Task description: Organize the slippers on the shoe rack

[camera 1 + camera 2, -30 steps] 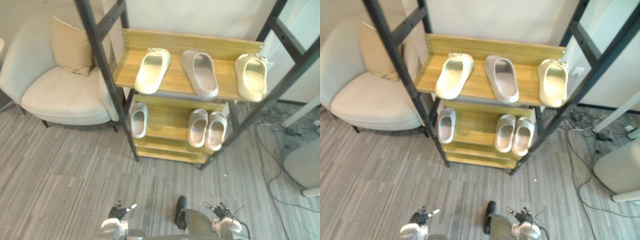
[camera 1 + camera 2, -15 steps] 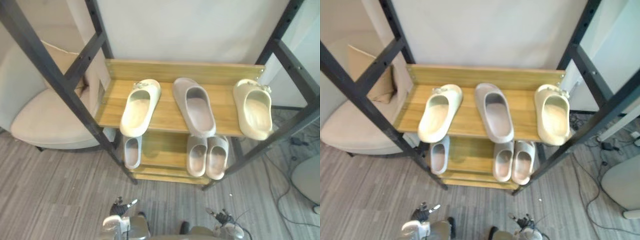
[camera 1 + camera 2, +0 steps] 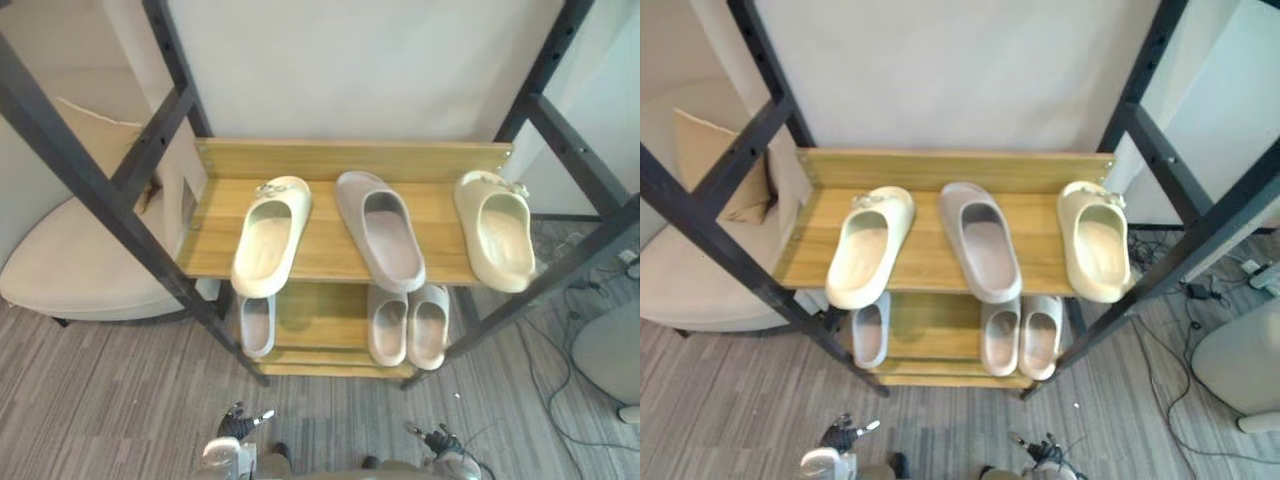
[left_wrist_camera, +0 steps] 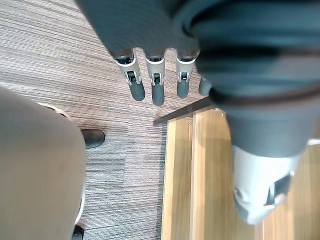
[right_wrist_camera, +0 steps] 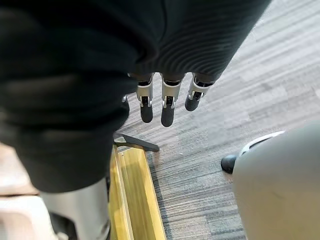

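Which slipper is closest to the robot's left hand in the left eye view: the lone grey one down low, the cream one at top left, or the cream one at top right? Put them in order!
Starting from the left hand:
1. Lone grey slipper, left side of the lower shelf.
2. Left cream slipper, left side of the upper shelf.
3. Right cream slipper, upper shelf, far right.
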Tool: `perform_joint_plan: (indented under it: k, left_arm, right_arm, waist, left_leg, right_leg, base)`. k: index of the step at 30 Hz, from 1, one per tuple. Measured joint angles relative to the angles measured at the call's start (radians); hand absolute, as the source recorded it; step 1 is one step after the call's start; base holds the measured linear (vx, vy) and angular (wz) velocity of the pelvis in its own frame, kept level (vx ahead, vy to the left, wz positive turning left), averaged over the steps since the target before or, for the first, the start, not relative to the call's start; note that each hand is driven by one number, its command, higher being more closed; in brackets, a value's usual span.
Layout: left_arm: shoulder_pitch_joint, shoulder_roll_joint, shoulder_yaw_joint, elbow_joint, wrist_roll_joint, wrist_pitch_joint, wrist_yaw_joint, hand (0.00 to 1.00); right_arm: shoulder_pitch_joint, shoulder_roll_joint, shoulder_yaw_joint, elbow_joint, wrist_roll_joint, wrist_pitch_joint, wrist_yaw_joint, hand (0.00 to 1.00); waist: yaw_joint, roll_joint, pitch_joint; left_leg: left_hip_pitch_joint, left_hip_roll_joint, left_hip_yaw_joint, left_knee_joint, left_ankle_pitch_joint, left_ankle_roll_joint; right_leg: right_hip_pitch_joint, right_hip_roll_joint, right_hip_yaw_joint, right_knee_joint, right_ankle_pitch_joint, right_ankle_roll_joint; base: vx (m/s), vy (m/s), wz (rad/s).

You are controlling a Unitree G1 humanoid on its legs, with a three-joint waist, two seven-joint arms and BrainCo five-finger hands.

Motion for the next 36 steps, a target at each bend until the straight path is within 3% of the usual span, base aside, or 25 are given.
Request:
perform_joint_plan:
  k: [8, 13, 19, 25, 32, 36]
  left_arm:
    - [0.020, 0.003, -0.019, -0.020, 0.035, 0.001, 0.013, 0.00]
    - [0.058, -0.012, -0.020, -0.054, 0.053, 0.001, 0.013, 0.00]
    - [0.083, -0.023, -0.032, -0.085, 0.068, 0.000, 0.013, 0.00]
    - [0.080, -0.010, -0.082, -0.086, 0.078, -0.004, 0.014, 0.00]
    - [0.061, 0.020, -0.186, -0.061, 0.078, -0.008, 0.013, 0.00]
    - [0.056, 0.021, -0.189, -0.057, 0.078, -0.008, 0.013, 0.00]
  right_arm:
    - [0.210, -0.008, 0.025, -0.608, -0.107, -0.012, -0.031, 0.00]
    - [0.373, 0.020, 0.026, -0.973, -0.159, -0.025, -0.031, 0.00]
    - [0.483, 0.029, 0.089, -1.275, -0.195, -0.052, -0.029, 0.00]
    - [0.482, 0.028, 0.178, -1.430, -0.200, -0.109, -0.019, 0.00]
    - [0.373, 0.001, 0.176, -1.436, -0.236, -0.110, -0.027, 0.00]
    - [0.299, -0.028, 0.168, -1.435, -0.236, -0.112, -0.031, 0.00]
  waist:
    - [-0.029, -0.016, -0.012]
    - [-0.047, 0.003, -0.036]
    - [-0.060, 0.017, -0.055]
    - [-0.060, 0.012, -0.059]
    - [-0.070, 0.005, -0.062]
    - [-0.070, 0.004, -0.062]
  left_leg:
    - [0.026, -0.004, 0.075, -0.014, -0.006, 0.007]
    - [0.043, 0.004, 0.110, -0.011, -0.022, 0.008]
    - [0.040, 0.007, 0.141, 0.022, -0.049, 0.013]
    - [0.043, -0.001, 0.149, 0.024, -0.050, 0.015]
    - [0.041, -0.020, 0.132, 0.023, -0.049, 0.022]
    - [0.039, -0.033, 0.122, 0.021, -0.047, 0.030]
  right_leg:
    - [-0.018, 0.001, 0.076, -0.012, 0.020, 0.005]
    - [-0.022, 0.003, 0.110, -0.010, 0.026, 0.009]
    - [-0.035, 0.001, 0.135, 0.010, 0.023, 0.014]
    - [-0.042, -0.004, 0.151, 0.020, 0.023, 0.019]
    - [-0.035, -0.019, 0.153, 0.006, 0.031, 0.031]
    - [-0.033, -0.032, 0.150, 0.005, 0.037, 0.041]
  base:
    - [0.00, 0.034, -0.28]
    - [-0.02, 0.005, -0.23]
    - [-0.01, 0.010, -0.16]
    - [-0.01, 0.002, -0.05]
    - [-0.02, 0.011, 0.04]
    - [-0.03, 0.034, 0.06]
